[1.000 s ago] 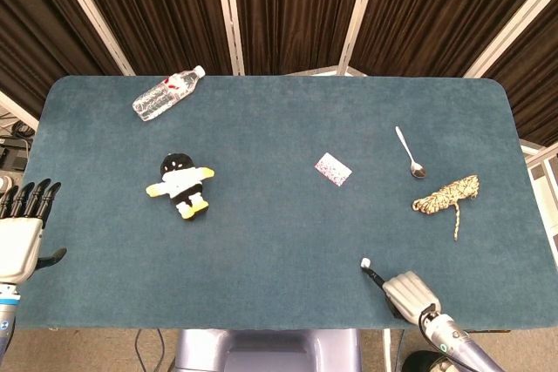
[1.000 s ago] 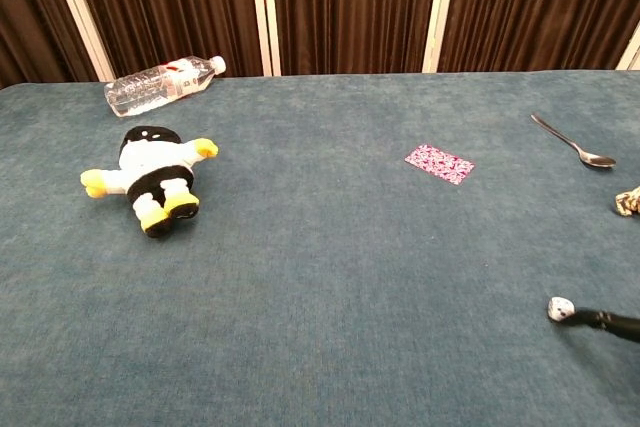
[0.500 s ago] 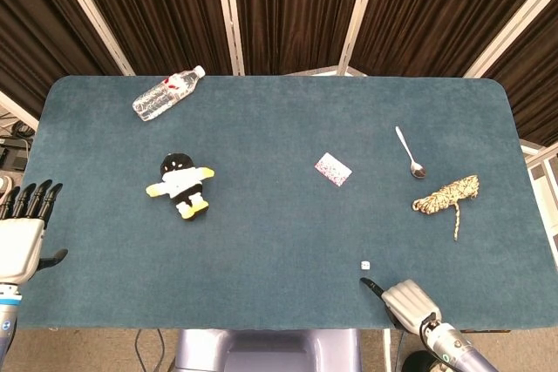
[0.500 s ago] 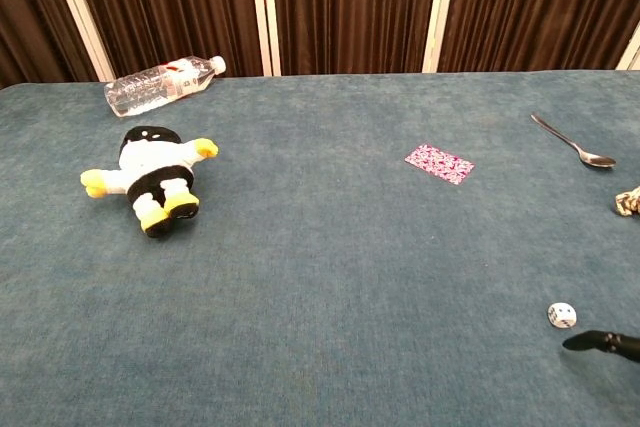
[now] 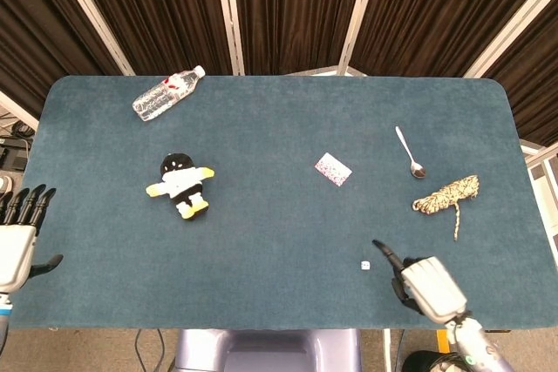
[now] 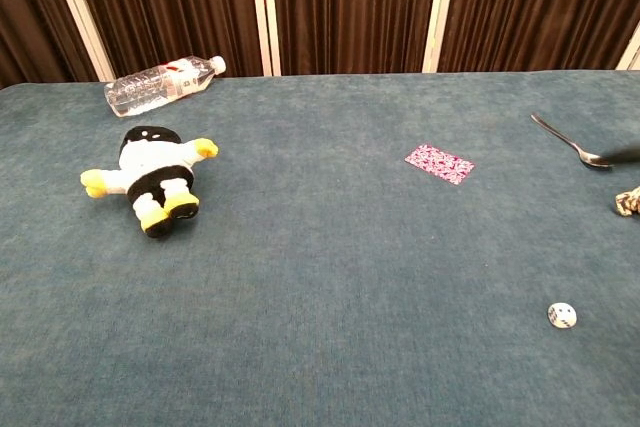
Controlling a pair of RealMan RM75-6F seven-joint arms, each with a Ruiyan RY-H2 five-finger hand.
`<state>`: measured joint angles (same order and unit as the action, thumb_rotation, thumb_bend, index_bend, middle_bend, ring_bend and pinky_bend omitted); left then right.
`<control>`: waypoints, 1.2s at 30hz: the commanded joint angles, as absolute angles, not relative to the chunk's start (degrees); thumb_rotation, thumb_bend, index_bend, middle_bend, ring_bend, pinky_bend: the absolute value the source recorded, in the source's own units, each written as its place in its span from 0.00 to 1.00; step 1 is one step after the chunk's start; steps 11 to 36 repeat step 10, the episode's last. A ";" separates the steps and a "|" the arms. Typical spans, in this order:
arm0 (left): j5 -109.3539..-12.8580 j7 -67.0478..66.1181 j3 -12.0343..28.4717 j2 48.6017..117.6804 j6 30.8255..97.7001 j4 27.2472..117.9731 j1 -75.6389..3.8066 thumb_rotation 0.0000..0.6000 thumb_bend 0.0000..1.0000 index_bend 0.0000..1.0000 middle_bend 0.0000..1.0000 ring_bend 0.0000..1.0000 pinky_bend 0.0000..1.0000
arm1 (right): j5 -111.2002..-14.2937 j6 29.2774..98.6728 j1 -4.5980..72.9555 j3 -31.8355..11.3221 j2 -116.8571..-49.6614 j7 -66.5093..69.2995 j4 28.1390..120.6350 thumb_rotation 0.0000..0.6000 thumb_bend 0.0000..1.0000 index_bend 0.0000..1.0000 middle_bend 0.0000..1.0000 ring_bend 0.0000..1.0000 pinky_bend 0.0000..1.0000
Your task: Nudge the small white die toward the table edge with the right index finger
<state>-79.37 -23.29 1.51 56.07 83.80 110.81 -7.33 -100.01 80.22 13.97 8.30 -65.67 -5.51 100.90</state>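
Observation:
The small white die [image 5: 365, 265] [image 6: 562, 315] lies alone on the blue table [image 5: 279, 233], near its front edge and right of centre. My right hand [image 5: 427, 289] hovers just right of the die, at the table's front edge. Its index finger [image 5: 382, 254] points up and left past the die without touching it, and the other fingers are curled in. In the chest view only a dark blur of this hand [image 6: 626, 155] shows at the right border. My left hand [image 5: 17, 237] is off the table's left end, fingers spread and holding nothing.
A plush penguin [image 5: 180, 185] [image 6: 150, 179] lies left of centre, with a water bottle [image 5: 167, 93] [image 6: 160, 85] on its side behind it. A patterned card [image 5: 333, 169], a spoon [image 5: 409, 152] and a coiled rope [image 5: 447, 195] lie on the right half.
My right index fingertip was touching the die, then drew back toward the front edge and has now risen beside it. The die stays free. My left hand has drifted down and left.

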 commanded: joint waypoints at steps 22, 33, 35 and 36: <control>-85.35 -15.70 0.44 57.15 83.91 104.96 -7.28 1.00 0.00 0.00 0.00 0.00 0.00 | -100.43 88.37 8.95 5.13 -64.35 -6.21 98.12 1.00 0.00 0.00 0.00 0.00 0.00; -85.35 -15.70 0.44 57.15 83.91 104.96 -7.28 1.00 0.00 0.00 0.00 0.00 0.00 | -100.43 88.37 8.95 5.13 -64.35 -6.21 98.12 1.00 0.00 0.00 0.00 0.00 0.00; -85.35 -15.70 0.44 57.15 83.91 104.96 -7.28 1.00 0.00 0.00 0.00 0.00 0.00 | -100.43 88.37 8.95 5.13 -64.35 -6.21 98.12 1.00 0.00 0.00 0.00 0.00 0.00; -85.35 -15.70 0.44 57.15 83.91 104.96 -7.28 1.00 0.00 0.00 0.00 0.00 0.00 | -100.43 88.37 8.95 5.13 -64.35 -6.21 98.12 1.00 0.00 0.00 0.00 0.00 0.00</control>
